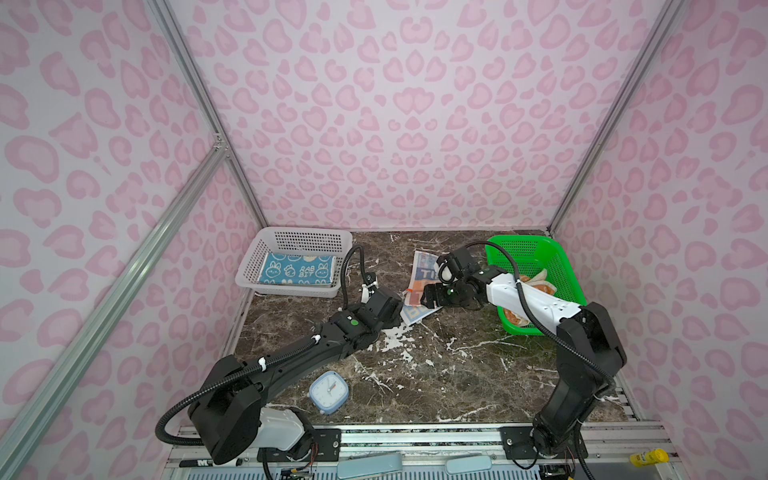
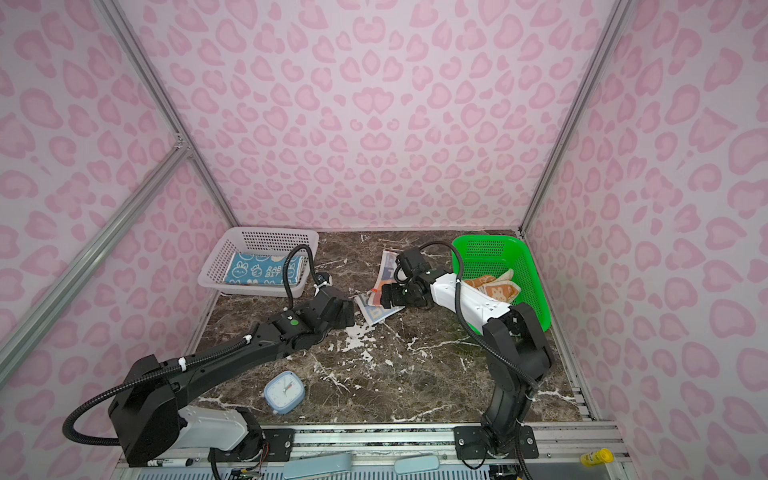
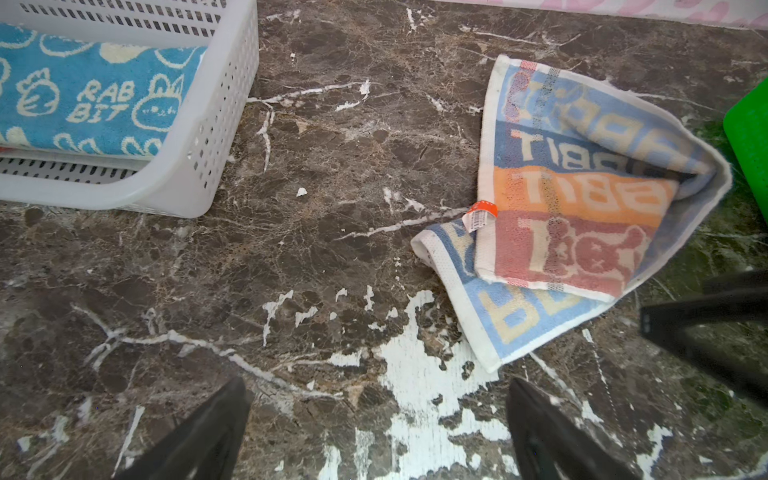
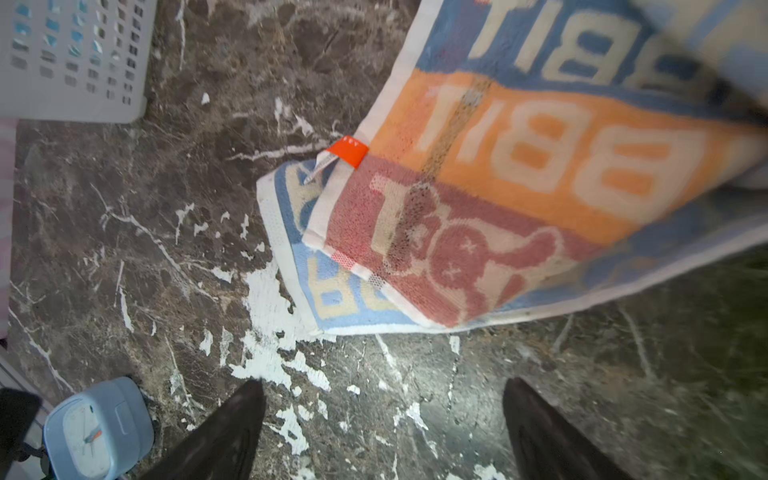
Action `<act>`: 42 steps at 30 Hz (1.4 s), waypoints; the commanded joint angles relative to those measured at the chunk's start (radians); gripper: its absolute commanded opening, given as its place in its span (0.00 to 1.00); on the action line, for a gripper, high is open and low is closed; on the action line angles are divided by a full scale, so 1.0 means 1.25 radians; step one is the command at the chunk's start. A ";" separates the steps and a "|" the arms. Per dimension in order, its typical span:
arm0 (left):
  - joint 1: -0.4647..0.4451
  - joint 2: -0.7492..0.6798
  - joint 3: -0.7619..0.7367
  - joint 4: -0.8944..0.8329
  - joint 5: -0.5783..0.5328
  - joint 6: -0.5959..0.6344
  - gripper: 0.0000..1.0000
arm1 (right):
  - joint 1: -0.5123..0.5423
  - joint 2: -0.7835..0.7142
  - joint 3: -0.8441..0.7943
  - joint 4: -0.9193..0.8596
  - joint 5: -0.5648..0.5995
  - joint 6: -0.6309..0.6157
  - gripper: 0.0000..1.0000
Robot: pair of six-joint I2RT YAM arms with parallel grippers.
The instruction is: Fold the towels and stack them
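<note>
— Where's the block towel point(image 3: 582, 199)?
— On the table point(image 1: 415, 374), btw. the baskets, loosely folded over.
— Grippers?
— L gripper point(image 3: 378, 386): fingers spread, over bare marble beside it. R gripper point(image 4: 384, 384): spread, nothing pinched, near its edge.
— Others?
— Blue towel point(image 1: 297, 270) folded in white basket point(image 1: 286, 289); orange towel point(image 2: 494, 286) crumpled in green basket point(image 2: 490, 253).

I'm driving a lab robot booth: pink leopard-print wall panels point(image 1: 395, 124) on silver aluminium frame posts point(image 1: 198, 83) enclose the dark brown marble-patterned tabletop point(image 1: 436, 374).
</note>
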 commanded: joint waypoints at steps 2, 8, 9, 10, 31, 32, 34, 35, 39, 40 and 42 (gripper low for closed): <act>0.001 0.006 -0.011 0.023 0.000 -0.018 0.98 | 0.009 0.074 0.010 0.061 -0.060 0.027 0.92; 0.001 0.014 -0.018 0.022 0.006 -0.023 0.98 | -0.030 0.174 0.114 0.008 -0.024 0.021 0.92; 0.003 0.015 -0.019 0.023 0.007 -0.023 0.98 | -0.039 0.184 0.130 0.005 -0.024 0.019 0.88; 0.001 0.017 -0.021 0.024 0.011 -0.025 0.97 | -0.051 0.194 0.152 0.001 -0.021 0.019 0.82; 0.001 0.057 -0.008 0.036 0.045 -0.034 0.97 | -0.124 0.185 0.195 -0.076 0.035 -0.027 0.59; 0.001 0.059 -0.006 0.041 0.052 -0.034 0.97 | -0.121 0.194 0.193 -0.070 0.028 -0.023 0.61; 0.001 0.063 0.000 0.044 0.060 -0.034 0.97 | -0.114 0.216 0.202 -0.065 0.019 -0.022 0.63; 0.001 0.065 0.003 0.044 0.063 -0.033 0.98 | -0.111 0.227 0.207 -0.061 0.019 -0.018 0.63; 0.001 0.065 0.001 0.037 0.066 -0.029 0.97 | -0.096 0.257 0.240 -0.068 0.024 -0.014 0.59; 0.001 0.061 -0.003 0.034 0.063 -0.028 0.97 | -0.092 0.261 0.246 -0.074 0.033 -0.014 0.58; 0.001 0.054 -0.010 0.032 0.059 -0.027 0.97 | -0.086 0.258 0.253 -0.086 0.044 -0.014 0.58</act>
